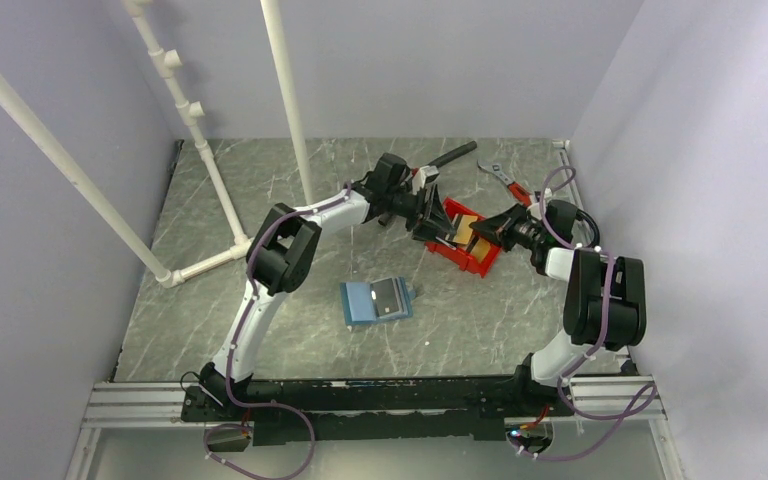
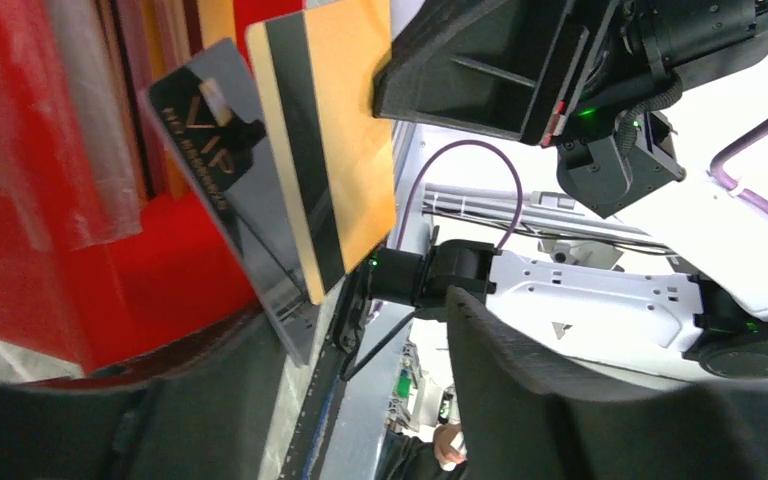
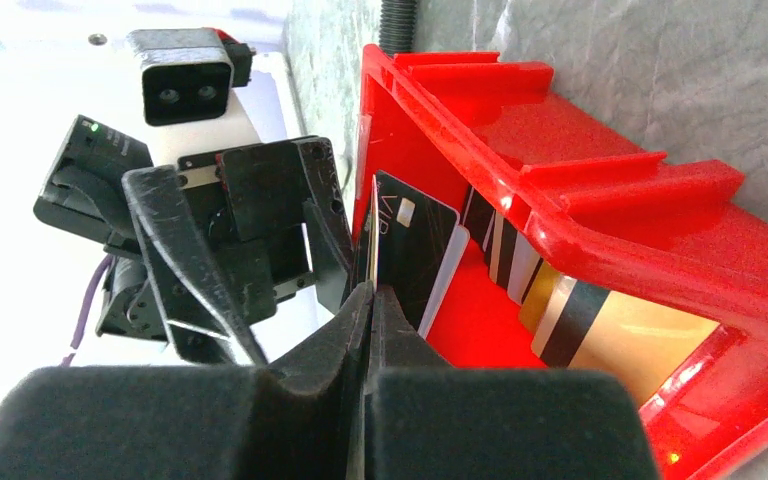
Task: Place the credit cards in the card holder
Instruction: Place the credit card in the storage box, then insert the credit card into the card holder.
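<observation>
The blue card holder (image 1: pixel 375 300) lies open on the table, in front of both arms and apart from them. Both grippers meet at the red bin (image 1: pixel 475 262), which holds several cards. My right gripper (image 3: pixel 370 300) is shut on a tan card with a black stripe (image 2: pixel 330 130), held upright over the bin (image 3: pixel 600 160). A dark grey VIP card (image 2: pixel 215 160) stands against it; I cannot tell whether it is clamped too. My left gripper (image 2: pixel 360 400) is open, its fingers on either side of the cards' lower edge. Another tan card (image 3: pixel 610 340) lies in the bin.
A red-handled wrench (image 1: pixel 505 180) and a black tool (image 1: pixel 450 155) lie at the back behind the bin. A white pipe frame (image 1: pixel 230 250) stands at the left. Walls close in the left, back and right.
</observation>
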